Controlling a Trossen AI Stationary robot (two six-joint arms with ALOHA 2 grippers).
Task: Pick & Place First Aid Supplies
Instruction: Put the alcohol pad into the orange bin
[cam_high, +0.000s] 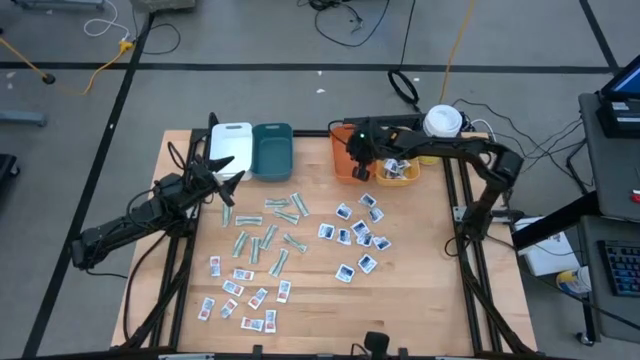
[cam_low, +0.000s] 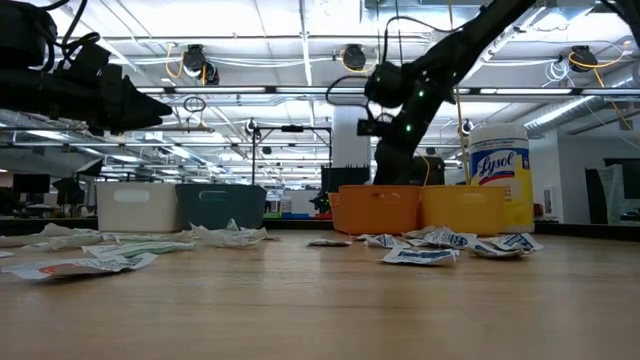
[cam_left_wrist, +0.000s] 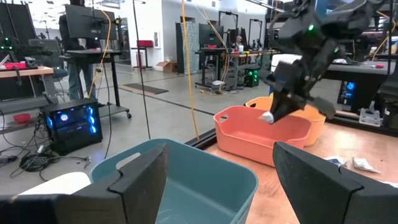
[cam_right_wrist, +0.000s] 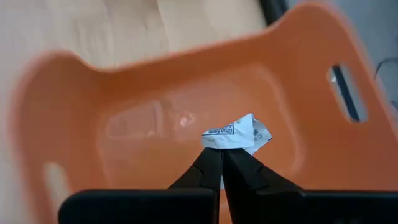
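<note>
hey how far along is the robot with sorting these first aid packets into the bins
Barely started. Done: a few packets already lie in the yellow bin; the orange bin looks empty. In hand: the right gripper is shut on a white packet with dark print, poised over the orange bin. The left gripper hangs open by the white bin, holding nothing. Left: dozens of packets on the table, in green, red-print and blue-print clusters.
</note>
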